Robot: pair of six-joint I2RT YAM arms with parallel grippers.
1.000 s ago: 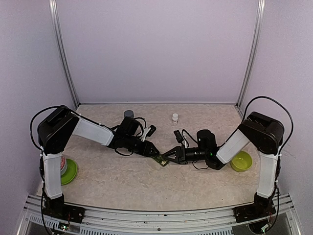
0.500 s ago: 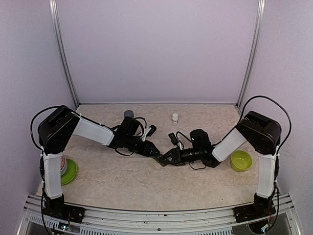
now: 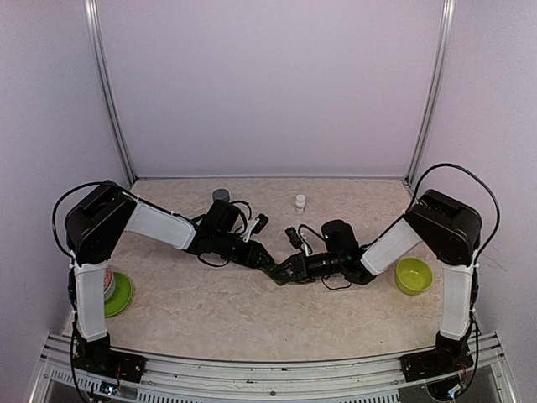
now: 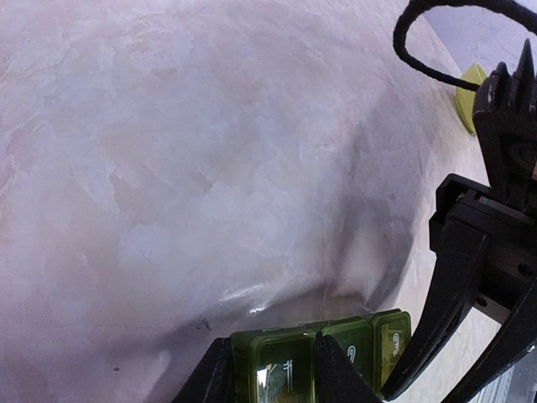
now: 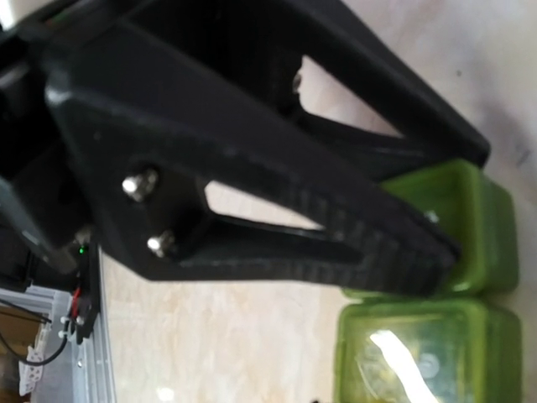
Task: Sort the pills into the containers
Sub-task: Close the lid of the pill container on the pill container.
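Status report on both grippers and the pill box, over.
Left gripper shut on pill box. Right gripper shut, tips at its compartments. White bottle stands apart, behind.

Olive-green pill box (image 4: 357, 348), strip of joined square compartments, lids shut, at table (image 3: 210, 311) centre, one end pinched in left gripper (image 4: 273, 374)

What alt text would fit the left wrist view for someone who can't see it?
A green pill box sits between the left gripper's two fingers at the bottom edge. The right arm's black fingers reach down beside its far end, above a pale marbled table; a sliver of lime bowl shows top right.
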